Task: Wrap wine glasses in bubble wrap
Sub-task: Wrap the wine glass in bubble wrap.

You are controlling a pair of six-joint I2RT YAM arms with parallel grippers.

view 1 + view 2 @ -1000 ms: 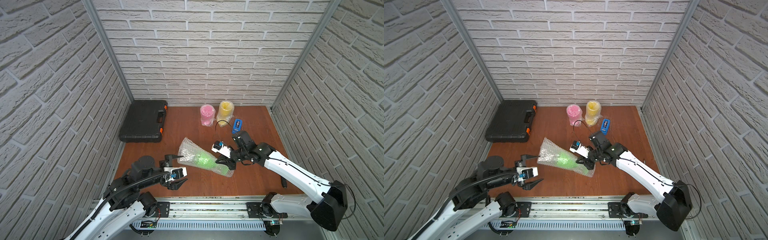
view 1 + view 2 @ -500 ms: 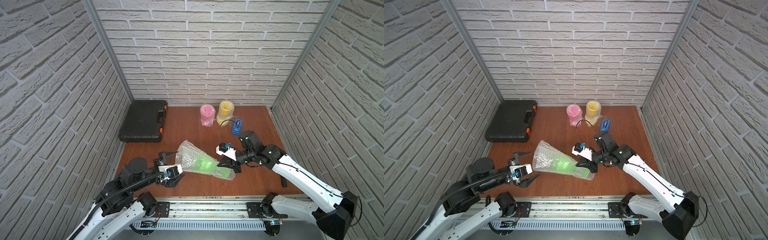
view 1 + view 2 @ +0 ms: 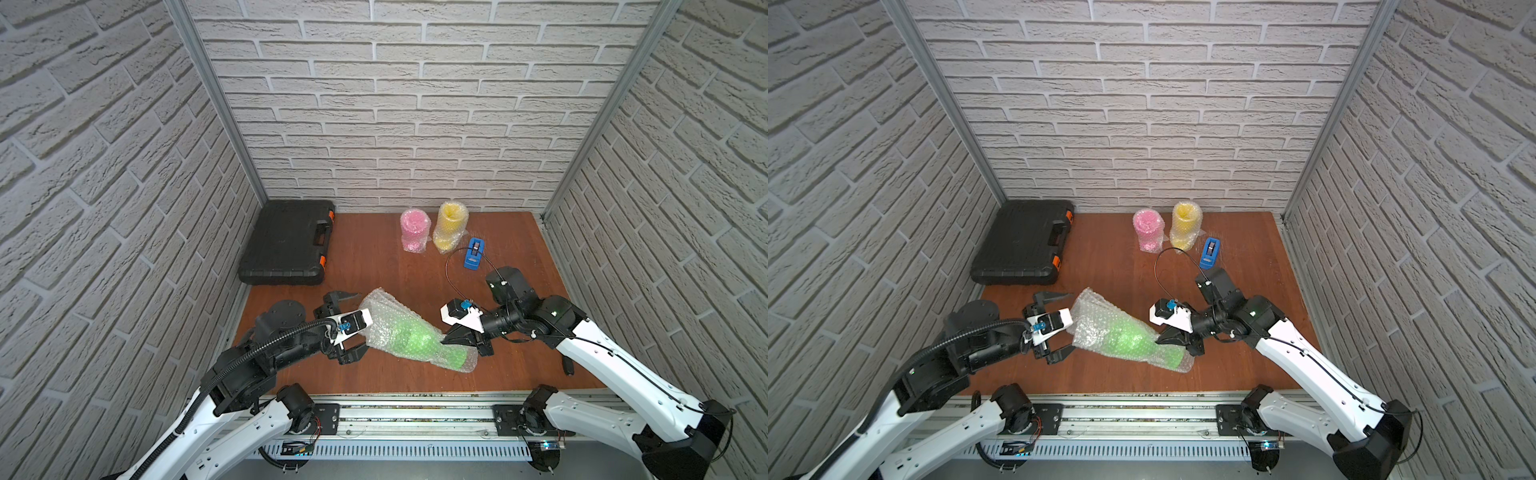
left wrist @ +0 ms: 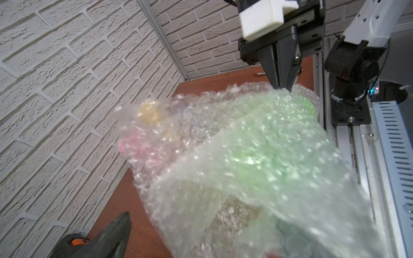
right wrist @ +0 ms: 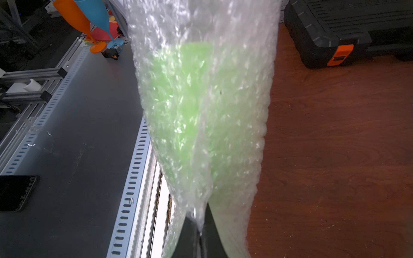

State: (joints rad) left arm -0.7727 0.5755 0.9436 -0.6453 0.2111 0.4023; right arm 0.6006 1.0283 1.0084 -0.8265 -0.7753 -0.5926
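The only real box here is the black case (image 3: 286, 243), shut flat at the back left of the counter (image 3: 374, 270), so what it holds cannot be seen. The other holders are sleeves of bubble wrap. At the back wall a pink goblet (image 3: 414, 230) and a yellow goblet (image 3: 449, 226) each stand upright inside their own sleeve, side by side, with the blue tape dispenser (image 3: 473, 253) just beside the yellow one.

Near the front, the lime green goblet (image 3: 411, 336) lies tilted inside a cone of bubble wrap (image 3: 382, 307). The wide mouth points toward the left arm and the narrow end toward the right (whether the low end touches the counter I cannot tell).

The right arm reaches in low from the right, its forearm stretched across the counter. The right pincer (image 3: 445, 340) is pressed together on the wrap at the narrow end, and the wrist view shows film pinched between its fingers (image 5: 190, 234).

The left arm comes in low from the left. The left pincer (image 3: 360, 322) is spread wide, with the mouth of the cone between its fingers. One finger (image 4: 116, 236) stands just off the wrap.
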